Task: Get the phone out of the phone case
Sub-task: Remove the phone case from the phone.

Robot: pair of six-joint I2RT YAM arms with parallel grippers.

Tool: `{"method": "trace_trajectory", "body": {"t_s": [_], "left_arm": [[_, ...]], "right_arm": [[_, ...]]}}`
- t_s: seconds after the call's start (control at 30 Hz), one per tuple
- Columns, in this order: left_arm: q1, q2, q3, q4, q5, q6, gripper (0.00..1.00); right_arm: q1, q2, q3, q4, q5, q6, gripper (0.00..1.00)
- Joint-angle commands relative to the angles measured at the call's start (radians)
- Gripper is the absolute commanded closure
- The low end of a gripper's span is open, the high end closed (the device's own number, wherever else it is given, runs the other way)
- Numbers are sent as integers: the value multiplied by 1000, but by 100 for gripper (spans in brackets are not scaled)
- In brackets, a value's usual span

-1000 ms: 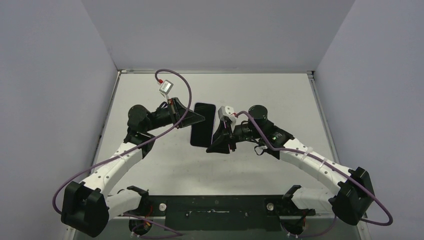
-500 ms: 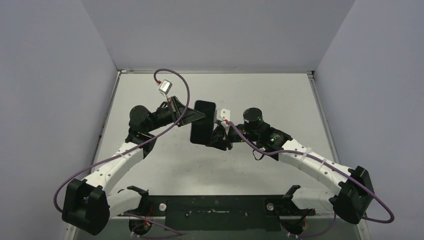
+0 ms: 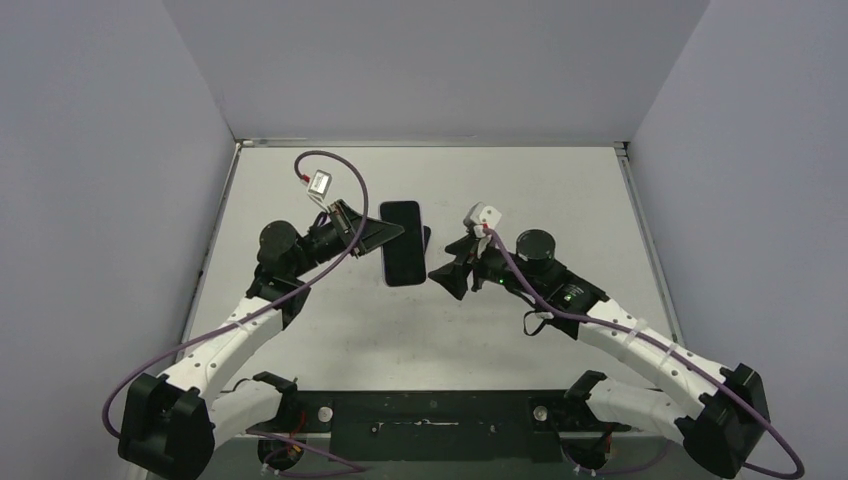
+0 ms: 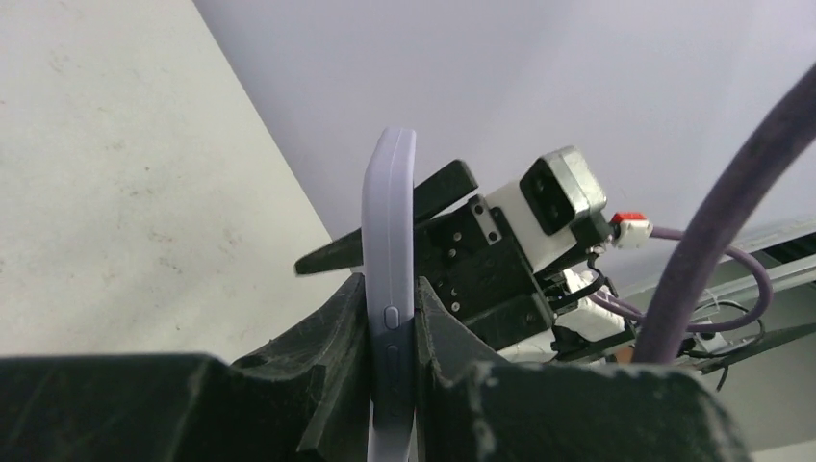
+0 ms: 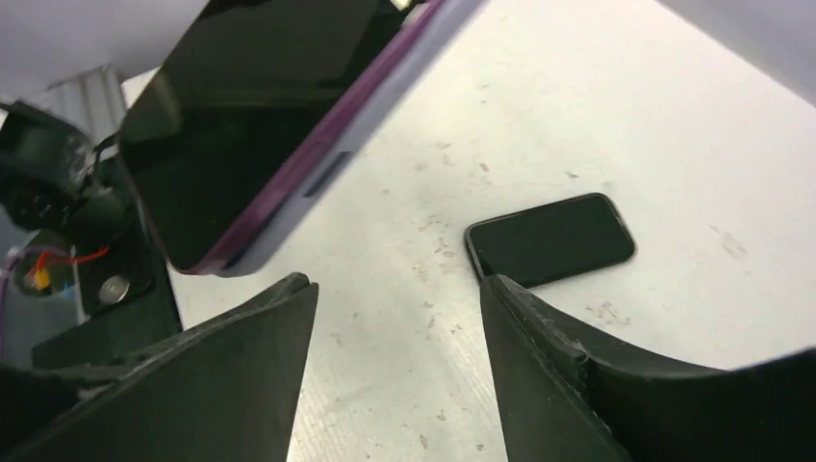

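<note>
The black phone (image 5: 550, 241) lies flat near the middle of the counter (image 3: 560, 200). High above it, the left hand (image 3: 385, 235) pinches the lilac case (image 3: 403, 255) at one long side. The right hand (image 5: 396, 289) hovers beside it, spread and empty.

surface: grey table (image 5: 625, 115), scuffed | on it: 1 black slab, prob. phone (image 5: 550, 239), flat
</note>
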Motion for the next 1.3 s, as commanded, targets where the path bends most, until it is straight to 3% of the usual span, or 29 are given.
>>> {"method": "trace_trajectory", "body": {"t_s": [0.0, 0.23, 0.53, 0.87, 1.27], "left_arm": [[-4, -74, -20, -20, -154, 56, 100], [-9, -62, -47, 13, -259, 50, 100], [-31, -77, -82, 81, -328, -24, 100], [-60, -87, -93, 114, -391, -52, 100], [-83, -51, -100, 190, -377, -65, 100]], "right_arm": [[-34, -109, -37, 18, 123, 174, 33], [-36, -205, -33, -8, 110, 520, 13], [-35, -154, -71, 156, 44, 927, 25], [-15, -107, -82, 185, 55, 1032, 41], [-11, -92, -98, 218, 60, 1057, 52]]}}
